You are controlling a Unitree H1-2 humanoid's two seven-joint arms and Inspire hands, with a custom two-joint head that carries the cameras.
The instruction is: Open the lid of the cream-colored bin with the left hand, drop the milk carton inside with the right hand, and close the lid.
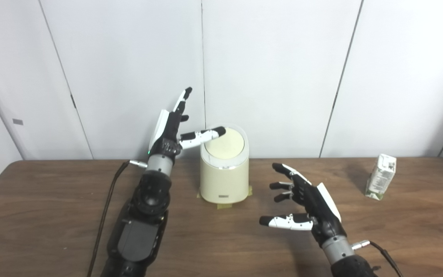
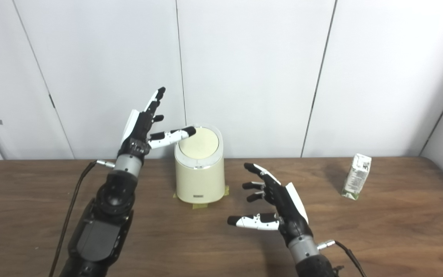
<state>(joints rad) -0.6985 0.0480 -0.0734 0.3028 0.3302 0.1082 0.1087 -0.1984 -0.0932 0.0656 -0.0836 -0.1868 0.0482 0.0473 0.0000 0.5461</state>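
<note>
The cream-colored bin [image 1: 224,181] stands at the table's middle rear, its round lid [image 1: 225,145] down and tilted toward me. My left hand [image 1: 171,129] is raised beside the bin's upper left, open, fingers pointing up and the thumb reaching over the lid's left rim. The milk carton [image 1: 381,176], white with green print, stands upright far right near the wall. My right hand [image 1: 306,206] hovers open over the table in front and to the right of the bin, fingers spread leftward, well apart from the carton.
The brown wooden table [image 1: 52,215] ends at a white panelled wall [image 1: 283,77]. Yellow tape [image 1: 225,206] marks the bin's base. A dark cable [image 1: 106,211] runs along the left arm, and another cable [image 1: 383,254] trails from the right wrist.
</note>
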